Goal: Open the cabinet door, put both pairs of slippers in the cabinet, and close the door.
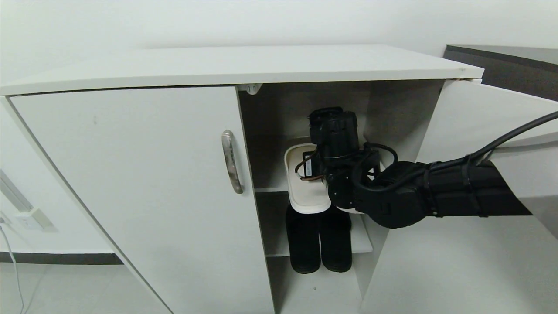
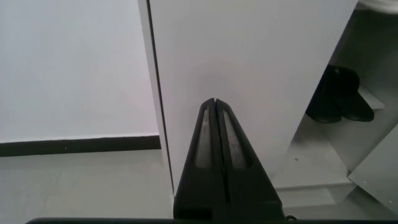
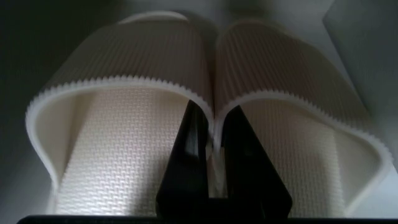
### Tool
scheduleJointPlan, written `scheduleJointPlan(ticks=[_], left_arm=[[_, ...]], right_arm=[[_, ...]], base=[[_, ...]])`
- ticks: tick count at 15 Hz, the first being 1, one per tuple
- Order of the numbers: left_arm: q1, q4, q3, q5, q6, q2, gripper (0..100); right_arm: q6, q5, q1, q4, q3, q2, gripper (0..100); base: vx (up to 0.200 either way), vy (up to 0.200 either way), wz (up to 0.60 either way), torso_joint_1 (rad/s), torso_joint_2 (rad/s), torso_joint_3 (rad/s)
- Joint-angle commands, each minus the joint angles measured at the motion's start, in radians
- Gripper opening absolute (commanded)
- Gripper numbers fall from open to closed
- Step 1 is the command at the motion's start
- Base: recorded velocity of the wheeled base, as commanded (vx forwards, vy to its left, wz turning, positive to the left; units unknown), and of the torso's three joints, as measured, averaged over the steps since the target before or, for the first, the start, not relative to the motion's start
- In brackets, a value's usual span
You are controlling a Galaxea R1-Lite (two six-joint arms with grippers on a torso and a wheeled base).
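My right gripper (image 3: 214,143) is pinched narrow on the white slippers (image 3: 124,81), clamping their two inner strap edges together, toes pointing away into the dark.

From the head camera, that arm reaches into the cabinet (image 1: 244,65) past the open right door (image 1: 479,122). The white pair appears to rest on the upper shelf (image 1: 270,189), heels overhanging, directly above the black slippers (image 1: 318,244) on the lower shelf (image 1: 362,244). I judge the second pair is being placed. Next I must let go, back out clear, then swing the door shut. The left door (image 1: 130,183) is closed, with pale floor (image 1: 65,288) below and white wall (image 1: 261,22) behind.

At the left wrist, my left gripper (image 2: 214,106) is pressed together, empty, facing that closed door.
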Motion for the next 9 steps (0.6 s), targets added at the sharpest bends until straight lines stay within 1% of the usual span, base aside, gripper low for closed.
scheduleJointPlan(ticks=[1,3,4,6,9], left_arm=[[0.000,0.000,0.000,0.000,-0.001,0.001,0],[0.000,0.000,0.000,0.000,-0.001,0.001,0],[0.000,0.000,-0.001,0.000,-0.001,0.001,0],[0.000,0.000,-0.001,0.000,-0.002,0.001,0],[0.000,0.000,-0.001,0.002,-0.002,0.001,0]], right_arm=[[-0.001,0.002,0.002,0.000,-0.008,0.000,0],[0.027,0.003,-0.005,0.089,-0.067,0.011,0],[0.065,0.037,-0.012,0.182,-0.126,0.016,0],[0.093,0.064,-0.017,0.279,-0.208,0.034,0],[0.094,0.066,-0.040,0.299,-0.315,0.109,0]], base=[[0.000,0.000,0.00,0.000,0.00,0.000],[0.000,0.000,0.00,0.000,0.00,0.000],[0.000,0.000,0.00,0.000,0.00,0.000],[0.000,0.000,0.00,0.000,0.00,0.000],[0.000,0.000,0.00,0.000,0.00,0.000]])
